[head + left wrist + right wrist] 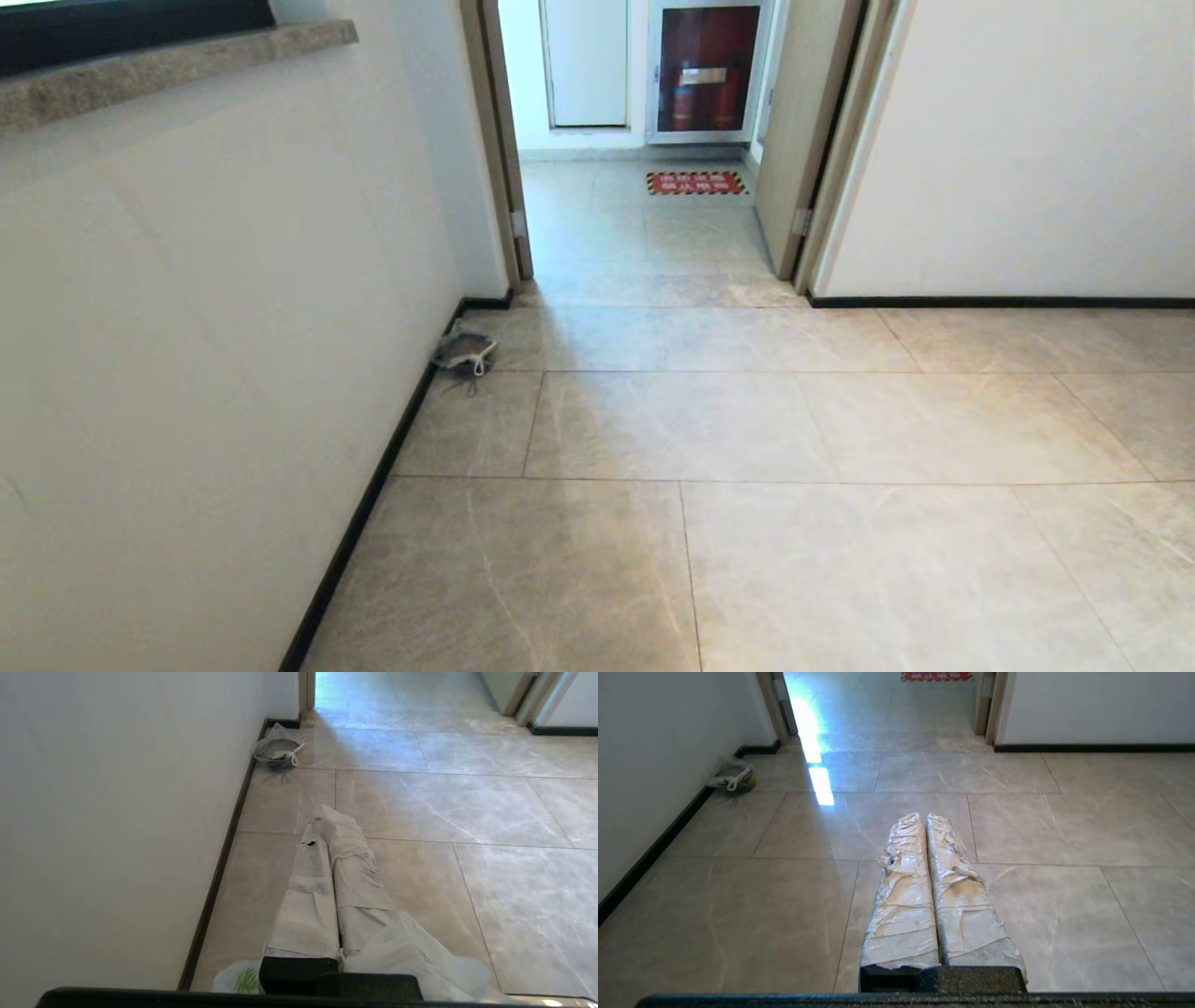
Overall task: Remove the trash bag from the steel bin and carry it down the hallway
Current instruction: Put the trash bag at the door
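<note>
White film bunches at the base of the left gripper [327,826], where the trash bag [411,956] spills out around the tape-wrapped fingers [310,891], a scrap of green print showing beside the wrist mount. The fingers lie pressed together along their length, and the plastic appears pinched between them low down; exactly which part of the bag is caught cannot be made out. The right gripper [924,819] points level over the tiles, its wrapped fingers closed against each other with nothing between them.

Neither arm reaches the head camera, which looks down the hallway [747,420] toward an open doorway [653,168]. No steel bin shows in any view, so the bag seems already out and the carry under way. A greyish bag [464,352] with white straps sits against the left wall's baseboard near the doorway, well apart from the robot.

The trash bag reads as thin, soft and light: it will sag, swing and crumple rather than hold shape, and slick film could creep out of a loose pinch. The loop handles, or the gathered neck just below them, look like the safest hold; a single layer of wall might stretch or tear.
</note>
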Motion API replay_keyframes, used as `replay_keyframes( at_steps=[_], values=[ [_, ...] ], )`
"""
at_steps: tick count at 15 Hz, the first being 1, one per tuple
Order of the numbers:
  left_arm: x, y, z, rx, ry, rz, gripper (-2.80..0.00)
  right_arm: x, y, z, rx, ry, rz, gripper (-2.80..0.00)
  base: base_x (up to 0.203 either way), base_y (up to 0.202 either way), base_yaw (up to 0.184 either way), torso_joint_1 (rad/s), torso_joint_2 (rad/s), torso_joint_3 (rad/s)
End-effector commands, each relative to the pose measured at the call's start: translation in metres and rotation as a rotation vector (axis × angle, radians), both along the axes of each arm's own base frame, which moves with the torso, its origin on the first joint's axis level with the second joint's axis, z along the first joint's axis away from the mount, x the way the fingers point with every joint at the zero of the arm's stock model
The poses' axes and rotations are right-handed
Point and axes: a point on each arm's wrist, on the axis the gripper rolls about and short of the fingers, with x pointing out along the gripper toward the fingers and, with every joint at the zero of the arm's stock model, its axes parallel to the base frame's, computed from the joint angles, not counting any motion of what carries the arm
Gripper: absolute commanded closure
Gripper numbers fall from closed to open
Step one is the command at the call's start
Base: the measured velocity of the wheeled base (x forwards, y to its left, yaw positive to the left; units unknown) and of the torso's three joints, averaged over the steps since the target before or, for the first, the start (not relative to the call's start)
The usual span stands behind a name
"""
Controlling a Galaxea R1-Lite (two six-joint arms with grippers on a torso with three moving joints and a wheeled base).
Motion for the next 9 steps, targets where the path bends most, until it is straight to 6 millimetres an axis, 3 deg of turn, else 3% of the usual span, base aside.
replay_keyframes(
  at_steps=[1, 9],
  values=[
    [0.0001, 0.0000, 0.0001, 0.000, 0.001, 0.001, 0.00, 0.0029, 0.0000, -0.0103, 0.000, 0.036, 0.001, 0.00, 0.190, 0.000, -0.001, 0.002, 0.00, -0.002],
    [0.0001, 0.0000, -0.0001, 0.002, 0.002, -0.002, 0.00, 0.0030, 0.0000, -0.0106, 0.000, 0.037, 0.001, 0.00, 0.188, 0.000, 0.001, 0.002, 0.00, 0.003]
  ],
)
